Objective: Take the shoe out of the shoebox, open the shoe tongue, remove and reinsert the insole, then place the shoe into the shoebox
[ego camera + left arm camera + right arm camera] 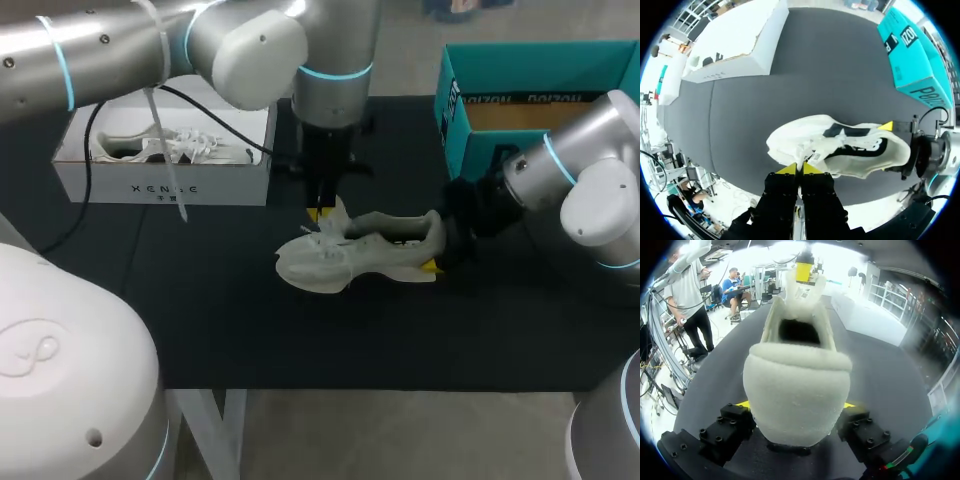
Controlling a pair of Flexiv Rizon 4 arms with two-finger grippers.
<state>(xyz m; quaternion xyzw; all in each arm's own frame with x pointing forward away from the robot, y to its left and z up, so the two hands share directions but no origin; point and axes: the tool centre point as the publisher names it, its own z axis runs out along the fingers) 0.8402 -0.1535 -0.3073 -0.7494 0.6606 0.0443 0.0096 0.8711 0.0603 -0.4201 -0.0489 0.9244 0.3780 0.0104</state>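
The off-white fabric sneaker [355,250] lies on the black table [200,300] at mid-frame, outside the open teal cardboard shoebox [470,150] at upper right. The left tool [800,169], fingers nearly together, pinches its tongue [802,290]; the right tool [796,404], spread wide, clamps the heel [797,385] from both sides.

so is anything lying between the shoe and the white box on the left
Nothing visible lies on the black mat between the white lace-up sneaker and the white cardboard shoebox. The left pincer, shut on the sneaker's tongue, hangs at that side, and the box already holds another white shoe.
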